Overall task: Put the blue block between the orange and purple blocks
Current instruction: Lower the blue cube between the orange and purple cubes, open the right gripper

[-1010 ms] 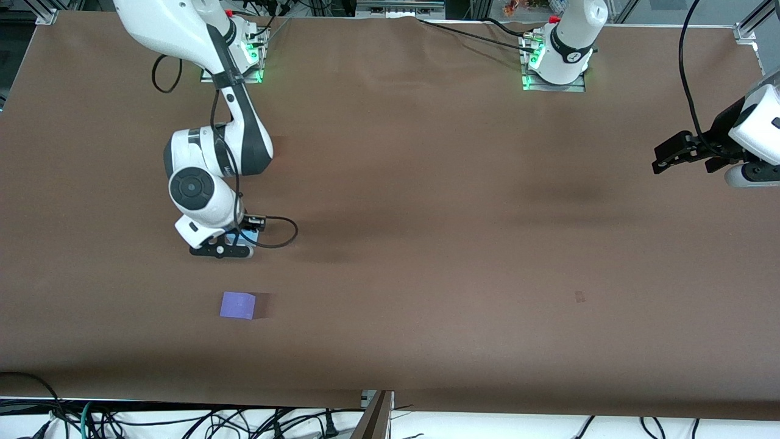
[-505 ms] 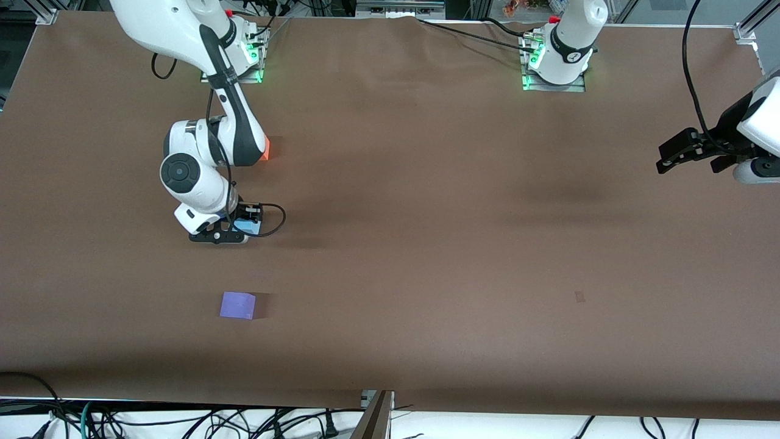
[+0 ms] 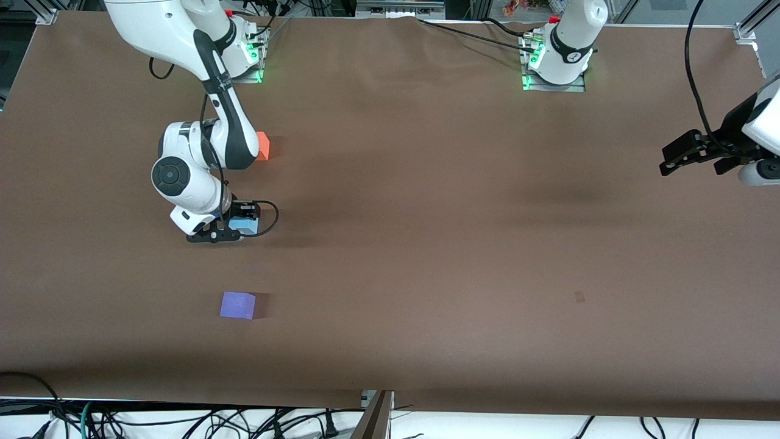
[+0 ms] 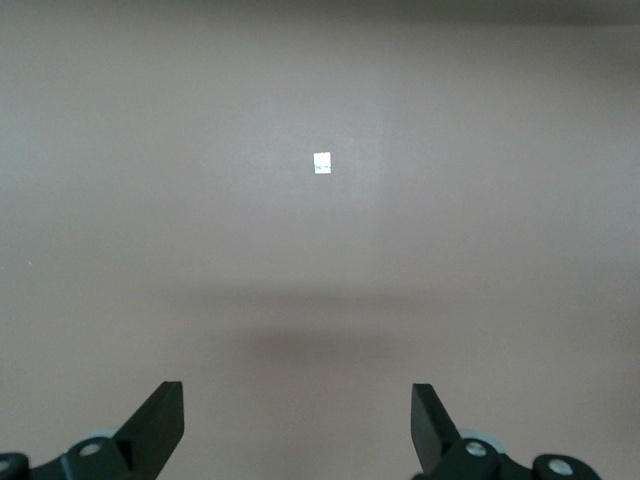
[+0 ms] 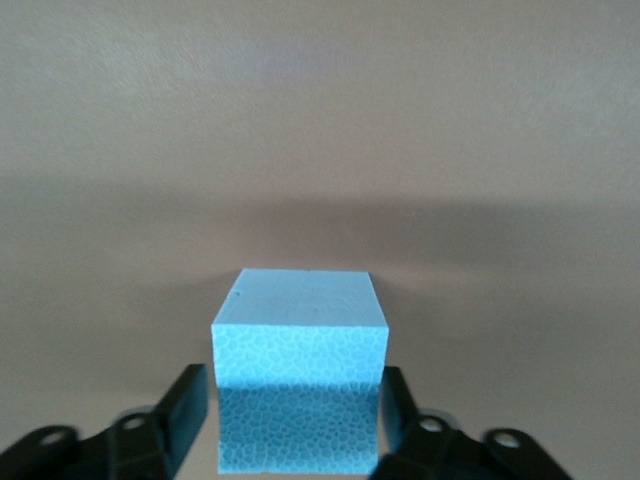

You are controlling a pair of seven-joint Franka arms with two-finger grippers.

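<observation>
Blue block (image 3: 246, 226) is sitting between the fingers of the right pincer (image 3: 220, 234), low at the counter (image 3: 426, 244), toward the right arm's end. In the right wrist view the block (image 5: 299, 385) is filling the space between the two black fingers (image 5: 180, 415), with thin gaps showing on either side, so whether the pincer is gripping it or standing just clear I cannot tell. Whether the block is resting on the counter or hanging just above it is likewise unclear. Orange block (image 3: 262, 146) is lying on the counter farther from the front camera, partly covered by the right arm's elbow. Purple block (image 3: 237, 305) is lying on the counter nearer to the front camera, well apart from the pincer. The blue block is showing between those two cubes, closer to the orange one. Left pincer (image 3: 694, 160) is hanging in the air over the left arm's end of the counter, waiting, its fingers (image 4: 155, 425) spread wide and holding nothing. A small white mark (image 4: 322, 162) is showing on the counter in the left wrist view.
</observation>
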